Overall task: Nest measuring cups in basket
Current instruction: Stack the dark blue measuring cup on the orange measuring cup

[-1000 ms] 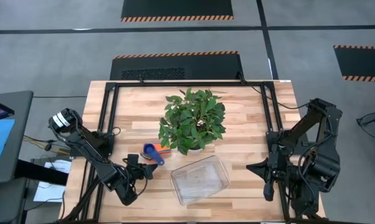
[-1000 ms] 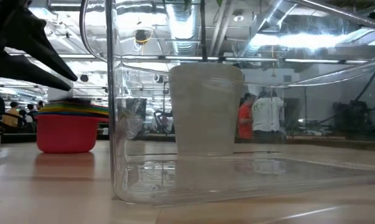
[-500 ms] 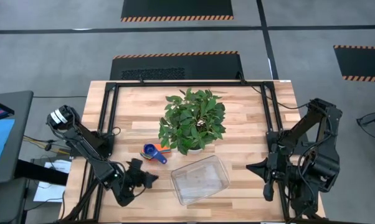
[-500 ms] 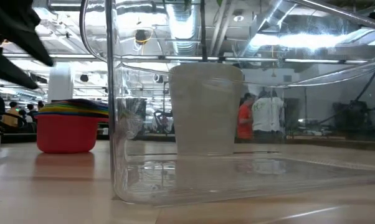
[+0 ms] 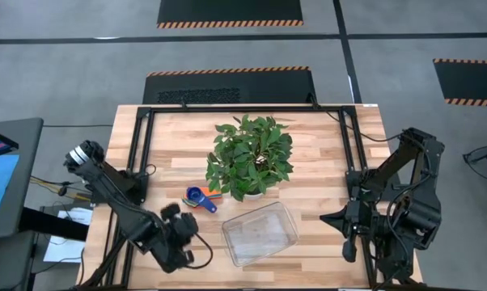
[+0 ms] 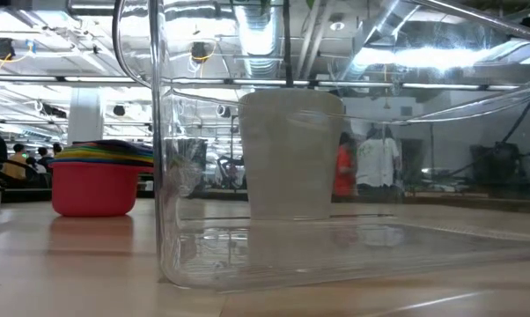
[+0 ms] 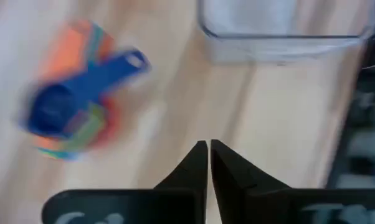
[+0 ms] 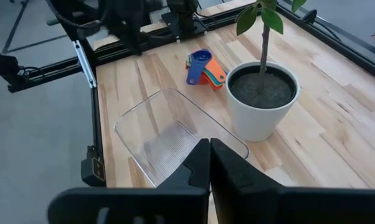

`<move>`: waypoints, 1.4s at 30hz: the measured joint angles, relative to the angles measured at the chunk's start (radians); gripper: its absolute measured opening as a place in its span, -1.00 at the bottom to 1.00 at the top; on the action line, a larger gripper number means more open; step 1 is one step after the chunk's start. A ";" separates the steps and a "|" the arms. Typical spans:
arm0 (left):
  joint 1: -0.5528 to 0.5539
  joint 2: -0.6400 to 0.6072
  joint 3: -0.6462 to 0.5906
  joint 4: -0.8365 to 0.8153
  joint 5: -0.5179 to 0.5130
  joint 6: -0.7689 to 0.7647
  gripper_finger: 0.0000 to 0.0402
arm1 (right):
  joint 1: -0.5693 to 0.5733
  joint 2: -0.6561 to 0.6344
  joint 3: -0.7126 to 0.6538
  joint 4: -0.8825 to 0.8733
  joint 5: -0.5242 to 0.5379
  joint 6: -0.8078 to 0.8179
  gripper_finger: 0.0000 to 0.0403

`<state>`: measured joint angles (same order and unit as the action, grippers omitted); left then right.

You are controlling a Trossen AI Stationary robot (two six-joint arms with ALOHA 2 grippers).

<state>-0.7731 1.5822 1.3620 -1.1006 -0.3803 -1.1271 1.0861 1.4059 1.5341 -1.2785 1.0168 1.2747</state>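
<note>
The measuring cups (image 5: 201, 198) stand nested in one stack on the table, just left of the plant. A blue cup is on top, and in the low view the red one (image 6: 93, 189) is at the bottom. The clear basket (image 5: 260, 234) sits on the table nearer the near edge, right of the stack. My left gripper (image 5: 183, 229) is shut and hovers over bare wood near the stack (image 7: 75, 106), holding nothing. At the table's right side my right gripper (image 5: 326, 217) waits, shut, aimed toward the basket (image 8: 175, 140).
A leafy plant (image 5: 251, 156) in a white pot (image 8: 262, 102) stands at the table's middle, right behind the cups and the basket. A black frame rail (image 5: 138, 162) runs along the table's left side. Bare wood lies between the stack and the basket.
My left gripper has drawn back from the cup stack toward the table's near edge and risen, passing up out of the low view. It has tipped from pointing at the cups to looking down on the table. The cups and the basket have stayed in place.
</note>
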 joint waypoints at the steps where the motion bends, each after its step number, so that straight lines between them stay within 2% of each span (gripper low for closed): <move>1: 0.013 0.003 0.024 -0.046 -0.008 0.048 -0.98 | -0.001 0.000 0.000 0.000 0.000 0.000 -0.89; 3: 0.047 0.016 0.034 -0.070 0.024 0.182 -0.99 | -0.002 0.000 0.000 0.000 0.000 0.000 -0.90; 6: 0.108 0.034 0.003 -0.010 0.121 0.323 -1.00 | -0.002 0.000 0.000 0.000 0.000 0.000 -0.90; 12: 0.191 0.042 -0.055 0.078 0.124 0.454 -1.00 | -0.001 0.000 0.000 0.000 0.000 0.000 -0.88; 18: 0.246 0.076 -0.109 0.155 0.269 0.594 -1.00 | -0.001 0.000 0.000 0.000 0.000 0.000 -0.87; 29: 0.339 0.211 -0.109 0.179 0.260 0.728 -1.00 | -0.001 -0.001 0.000 -0.004 0.000 0.000 -0.87; 35: 0.389 0.219 -0.109 0.187 0.176 0.741 -1.00 | -0.001 -0.001 0.000 -0.004 -0.001 0.000 -0.91; 42: 0.466 0.219 -0.109 0.180 0.131 0.769 -1.00 | -0.001 -0.001 0.000 -0.004 -0.001 0.000 -0.87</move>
<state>-0.3070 1.8011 1.2530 -0.9208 -0.2493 -0.3580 1.0851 1.4052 1.5341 -1.2823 1.0157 1.2747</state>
